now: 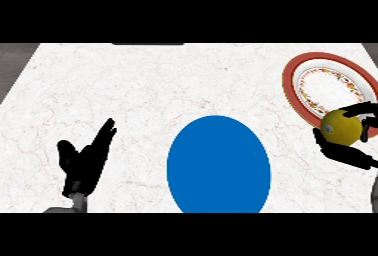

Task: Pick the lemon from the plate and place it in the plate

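Note:
A yellow lemon (pixel 340 127) sits at the right edge of the head view, over the near rim of the red-rimmed white plate (pixel 304 67). My right hand (pixel 347 152) curls round the lemon, with fingers above and below it. A plain blue plate (pixel 218 165) lies in the middle of the counter, well left of the lemon. My left hand (pixel 83 160) rests open at the lower left, fingers up, holding nothing.
The white marble counter (pixel 148 85) spreads across the view, with dark floor beyond its left and right far corners. A dark strip (pixel 148 44) sits at the far edge.

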Motion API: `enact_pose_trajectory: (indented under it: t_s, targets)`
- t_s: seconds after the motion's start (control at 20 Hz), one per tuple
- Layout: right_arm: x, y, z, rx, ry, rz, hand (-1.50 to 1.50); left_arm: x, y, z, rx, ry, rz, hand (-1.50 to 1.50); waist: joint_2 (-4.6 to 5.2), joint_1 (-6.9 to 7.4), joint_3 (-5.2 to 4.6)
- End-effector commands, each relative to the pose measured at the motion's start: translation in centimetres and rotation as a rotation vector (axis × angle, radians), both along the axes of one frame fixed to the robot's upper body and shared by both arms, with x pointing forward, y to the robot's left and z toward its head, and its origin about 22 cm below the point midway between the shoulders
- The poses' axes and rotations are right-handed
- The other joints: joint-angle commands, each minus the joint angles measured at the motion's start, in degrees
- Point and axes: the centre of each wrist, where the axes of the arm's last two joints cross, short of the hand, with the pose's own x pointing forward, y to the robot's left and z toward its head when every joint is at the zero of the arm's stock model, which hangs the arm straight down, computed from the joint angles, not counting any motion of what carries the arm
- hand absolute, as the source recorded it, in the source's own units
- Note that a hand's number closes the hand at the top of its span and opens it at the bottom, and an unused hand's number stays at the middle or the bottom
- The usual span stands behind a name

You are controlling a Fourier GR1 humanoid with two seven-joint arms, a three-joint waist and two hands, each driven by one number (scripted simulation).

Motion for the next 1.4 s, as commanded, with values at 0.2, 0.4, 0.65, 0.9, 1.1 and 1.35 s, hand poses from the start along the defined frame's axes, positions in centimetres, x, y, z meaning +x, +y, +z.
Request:
enact_pose_trajectory:
  t_s: [0.2, 0.4, 0.65, 0.9, 1.1, 1.35]
  targets:
    - [7.2, -7.6, -0.4, 0.030, -0.062, -0.107, 1.50, -0.6, -0.6, -1.0, -0.012, 0.052, -0.011, 0.00, 0.66, 1.22, -0.32]
    - [10.5, -8.2, -0.5, 0.008, -0.047, -0.093, 1.50, -0.5, -1.3, -1.3, 0.000, 0.048, -0.015, 0.00, 0.75, 1.33, -0.34]
    - [12.7, -10.1, 1.1, 0.003, -0.050, -0.095, 1.50, -0.6, -1.5, -0.4, -0.011, 0.047, -0.036, 0.00, 0.74, 1.63, -0.33]
    - [11.0, -11.8, -2.1, -0.160, 0.313, -0.139, -1.50, 0.9, -2.7, 0.0, -0.012, 0.018, -0.057, 0.00, 1.88, 3.47, -0.28]
    - [12.0, -10.9, -2.6, -0.090, 0.375, -0.034, -1.50, 1.2, -2.4, -0.4, -0.007, 0.029, -0.060, 0.00, 2.08, 3.84, -0.14]
    - [11.6, -11.5, -3.0, 0.041, 0.232, 0.088, -1.50, 0.4, -2.3, -0.4, -0.022, 0.020, -0.050, 0.00, 1.95, 3.57, 0.00]
